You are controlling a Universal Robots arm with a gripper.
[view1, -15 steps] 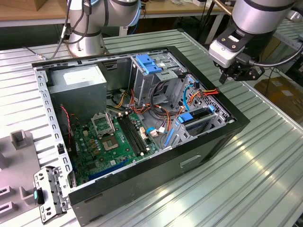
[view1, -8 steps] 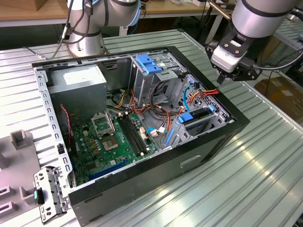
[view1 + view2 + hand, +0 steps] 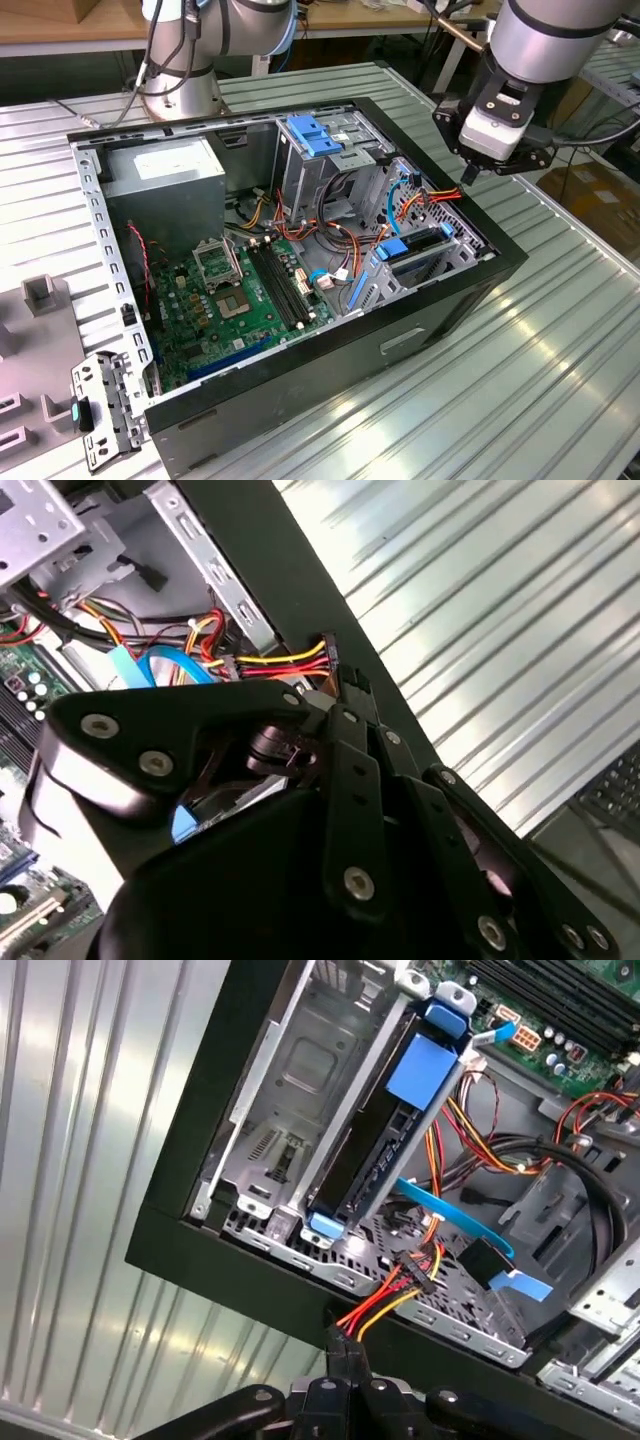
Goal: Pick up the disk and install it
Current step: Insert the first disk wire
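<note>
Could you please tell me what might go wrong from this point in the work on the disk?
1. The gripper seems shut on the power connector. Its red and yellow wires run back into the case, so a pull could strain them or let the plug slip.
2. The blue data cable crosses beside the disk and may snag.
3. The fingers hang close to the case's black edge and might knock it.
</note>
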